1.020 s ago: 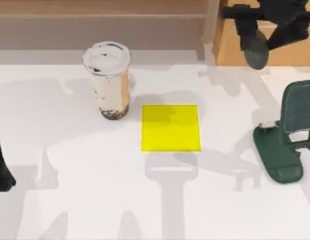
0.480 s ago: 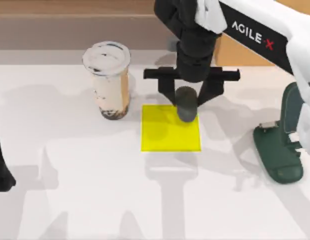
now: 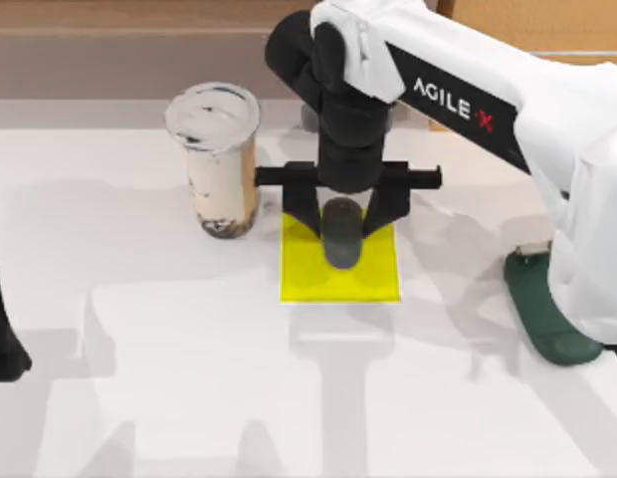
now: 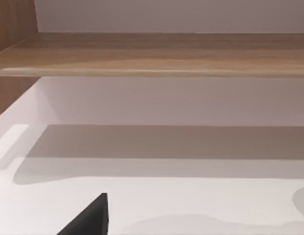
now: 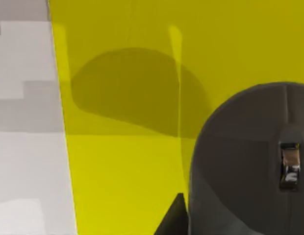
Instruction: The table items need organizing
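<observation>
A: What is the biggest thing in view?

B: The table (image 3: 169, 398), white and flat. The right arm reaches across it from the far right, and its forearm cuts off most of the dark green phone stand (image 3: 547, 319); only the stand's base shows, off to the gripper's right.

A: And the right gripper (image 3: 342, 221)?

B: It hangs over the yellow square pad (image 3: 373, 279), its fingers closed on the dark grey mouse (image 3: 342, 231). The wrist hides the mouse's far end. In the right wrist view the mouse (image 5: 250, 161) fills a corner above the pad (image 5: 122, 161), with its shadow on the yellow. Whether it touches the pad, I cannot tell.

A: The cup (image 3: 217, 159)?

B: Upright on the table, to the gripper's left, near the pad but apart from it.

A: The left arm?

B: Parked at the table's left edge, well away from the right gripper. Only a dark piece of the left gripper (image 3: 2, 344) shows, so I cannot tell its state.
</observation>
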You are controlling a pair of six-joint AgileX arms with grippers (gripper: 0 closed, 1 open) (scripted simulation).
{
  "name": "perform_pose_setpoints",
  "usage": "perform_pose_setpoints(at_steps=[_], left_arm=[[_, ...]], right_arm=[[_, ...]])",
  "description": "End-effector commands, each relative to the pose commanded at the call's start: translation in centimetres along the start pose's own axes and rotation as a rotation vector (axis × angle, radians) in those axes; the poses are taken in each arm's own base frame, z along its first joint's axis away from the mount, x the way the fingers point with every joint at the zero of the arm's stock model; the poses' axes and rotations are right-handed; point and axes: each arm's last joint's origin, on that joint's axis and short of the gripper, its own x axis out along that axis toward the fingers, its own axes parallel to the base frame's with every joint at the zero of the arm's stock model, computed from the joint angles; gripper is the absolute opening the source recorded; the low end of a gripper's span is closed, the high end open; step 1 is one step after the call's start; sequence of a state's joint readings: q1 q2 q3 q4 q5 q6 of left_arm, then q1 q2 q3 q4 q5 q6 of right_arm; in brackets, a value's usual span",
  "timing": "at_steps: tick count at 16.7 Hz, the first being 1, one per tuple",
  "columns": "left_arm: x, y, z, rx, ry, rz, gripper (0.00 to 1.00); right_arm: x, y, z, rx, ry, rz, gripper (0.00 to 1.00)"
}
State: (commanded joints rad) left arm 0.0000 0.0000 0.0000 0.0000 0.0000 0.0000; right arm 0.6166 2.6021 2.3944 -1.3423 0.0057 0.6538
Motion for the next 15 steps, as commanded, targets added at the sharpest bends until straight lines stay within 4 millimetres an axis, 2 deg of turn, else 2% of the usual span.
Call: perform_pose_setpoints(at_steps=[3, 6, 8, 11, 15], left_arm=[[0.0, 0.0, 0.0, 0.000, 0.000, 0.000, 1.00], [0.0, 0.0, 0.0, 0.000, 0.000, 0.000, 1.00], [0.0, 0.0, 0.0, 0.000, 0.000, 0.000, 1.00], [0.0, 0.0, 0.0, 0.000, 0.000, 0.000, 1.00], [0.0, 0.0, 0.0, 0.000, 0.000, 0.000, 1.00]], right_arm=[[0.0, -0.9, 0.3, 0.022, 0.021, -0.006, 0.00], [-0.3, -3.9, 1.1, 0.092, 0.103, -0.039, 0.00], [-0.2, -4.7, 1.0, 0.106, 0.151, -0.066, 0.00], [-0.1, -3.5, 0.2, 0.057, 0.159, -0.086, 0.00], [0.1, -1.3, -0.1, -0.005, 0.063, -0.042, 0.00]])
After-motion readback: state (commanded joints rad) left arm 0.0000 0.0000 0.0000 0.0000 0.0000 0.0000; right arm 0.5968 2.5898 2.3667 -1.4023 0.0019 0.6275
